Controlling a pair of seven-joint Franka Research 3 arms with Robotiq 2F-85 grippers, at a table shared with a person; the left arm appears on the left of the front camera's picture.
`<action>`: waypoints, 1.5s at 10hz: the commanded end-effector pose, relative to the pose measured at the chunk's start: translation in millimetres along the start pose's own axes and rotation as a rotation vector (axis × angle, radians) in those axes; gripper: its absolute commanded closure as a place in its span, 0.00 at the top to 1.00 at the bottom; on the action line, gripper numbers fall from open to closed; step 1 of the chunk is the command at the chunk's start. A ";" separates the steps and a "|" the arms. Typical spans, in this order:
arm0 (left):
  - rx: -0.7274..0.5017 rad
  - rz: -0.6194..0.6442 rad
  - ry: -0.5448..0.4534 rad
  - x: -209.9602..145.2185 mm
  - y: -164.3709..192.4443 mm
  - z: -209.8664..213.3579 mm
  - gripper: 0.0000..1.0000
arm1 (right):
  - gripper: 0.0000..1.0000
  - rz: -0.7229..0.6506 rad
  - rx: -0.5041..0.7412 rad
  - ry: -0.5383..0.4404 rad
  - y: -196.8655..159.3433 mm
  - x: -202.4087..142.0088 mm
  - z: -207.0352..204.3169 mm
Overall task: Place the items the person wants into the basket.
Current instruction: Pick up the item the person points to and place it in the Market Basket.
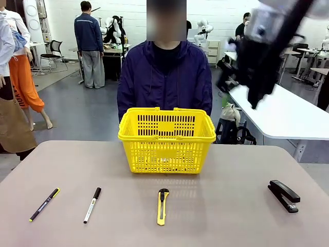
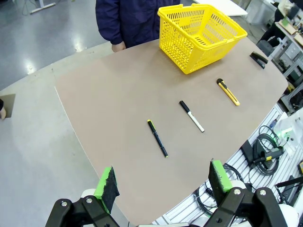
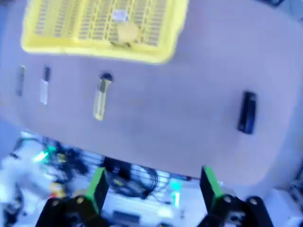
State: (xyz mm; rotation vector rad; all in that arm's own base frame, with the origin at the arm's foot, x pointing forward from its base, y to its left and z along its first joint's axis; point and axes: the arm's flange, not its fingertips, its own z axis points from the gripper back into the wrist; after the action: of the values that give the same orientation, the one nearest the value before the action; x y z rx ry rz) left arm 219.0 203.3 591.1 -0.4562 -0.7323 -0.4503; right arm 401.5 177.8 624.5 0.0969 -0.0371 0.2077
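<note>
Two grippers, both with jaws spread wide and holding nothing, hang clear of the table. In the left wrist view the left gripper sits at the bottom edge. The pen lies just above the gap between its pads, near mid-frame. The pen's long axis runs nearly top to bottom there, so it lies across the line on which the jaws close. In the blurred right wrist view the right gripper is at the bottom, with the stapler up and to its right, also lengthwise top to bottom. In the front view the pen sits at lower left and the stapler at lower right, well apart. The marker and knife lie between them, and the basket stands behind at centre, before the person. What may be the tape measure, a round yellowish shape, lies inside the basket, though blur forbids certainty. By this layout the left arm is nearer the pen and the right arm nearer the stapler.
</note>
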 end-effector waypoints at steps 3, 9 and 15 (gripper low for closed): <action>-0.014 -0.011 -0.008 -0.5 0.1 0.2 1.00 | 1.00 0.071 -0.023 -0.075 -46.3 -32.7 -63.9; -0.014 -0.011 -0.008 -0.5 0.1 0.2 1.00 | 1.00 0.048 -0.048 -0.045 -46.9 -32.3 -67.9; -0.014 -0.011 -0.008 -0.5 0.1 0.2 1.00 | 1.00 0.048 -0.048 -0.045 -46.9 -32.3 -67.9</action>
State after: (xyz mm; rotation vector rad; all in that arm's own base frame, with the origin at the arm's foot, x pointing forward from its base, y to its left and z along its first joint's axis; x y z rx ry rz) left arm 219.2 203.3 591.1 -0.4563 -0.7319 -0.4501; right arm 381.4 131.9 548.4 0.0628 -0.0961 0.2589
